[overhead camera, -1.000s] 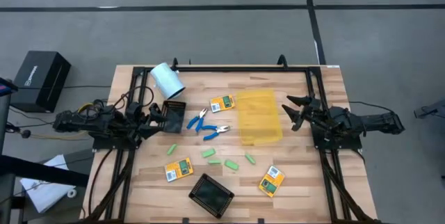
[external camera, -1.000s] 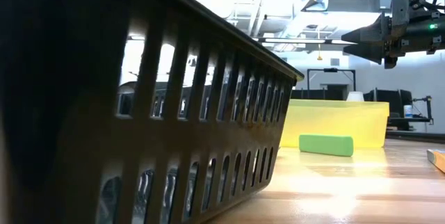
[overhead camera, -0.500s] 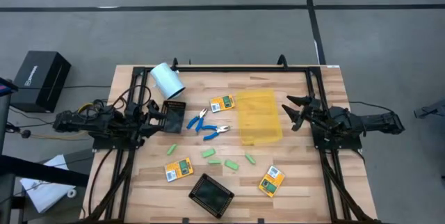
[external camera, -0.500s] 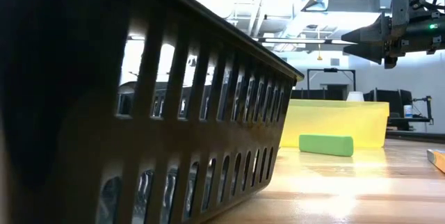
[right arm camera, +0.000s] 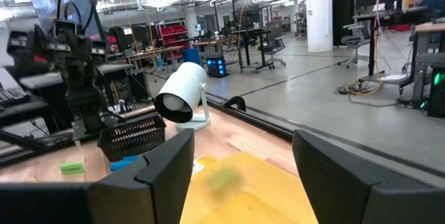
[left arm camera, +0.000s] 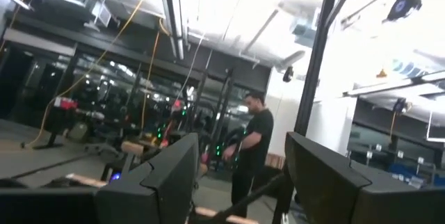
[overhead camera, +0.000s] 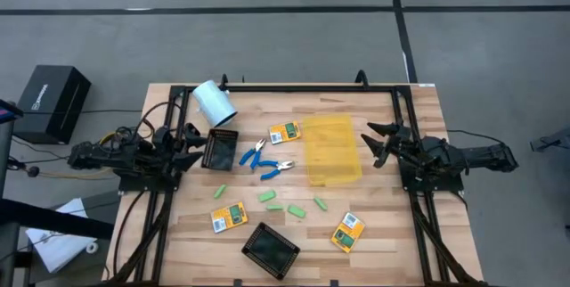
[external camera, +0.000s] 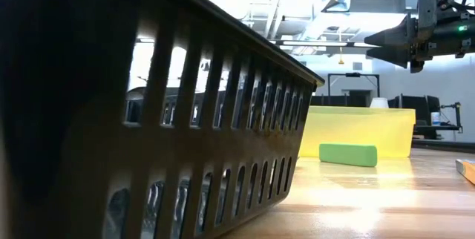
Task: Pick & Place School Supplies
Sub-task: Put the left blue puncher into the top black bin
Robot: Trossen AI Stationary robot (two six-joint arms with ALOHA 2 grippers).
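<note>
Currently the left claw (overhead camera: 192,147) gapes empty beside a black tray (overhead camera: 220,148) at the table's (overhead camera: 392,233) left edge; the right claw (overhead camera: 375,143) hangs open, empty, beside the yellow bin (overhead camera: 331,150). Packs (overhead camera: 229,217), pliers (overhead camera: 253,152) and green pieces (overhead camera: 267,196) lie between them.

Your left gripper (overhead camera: 189,147) has pulled back left, off the black tray (overhead camera: 220,148), which now sits fully uncovered.

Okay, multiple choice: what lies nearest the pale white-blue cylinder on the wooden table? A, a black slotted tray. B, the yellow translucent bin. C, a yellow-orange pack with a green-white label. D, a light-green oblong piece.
A: in the high view the black slotted tray sits just below the pale white-blue cylinder, closer than anything else.
</note>
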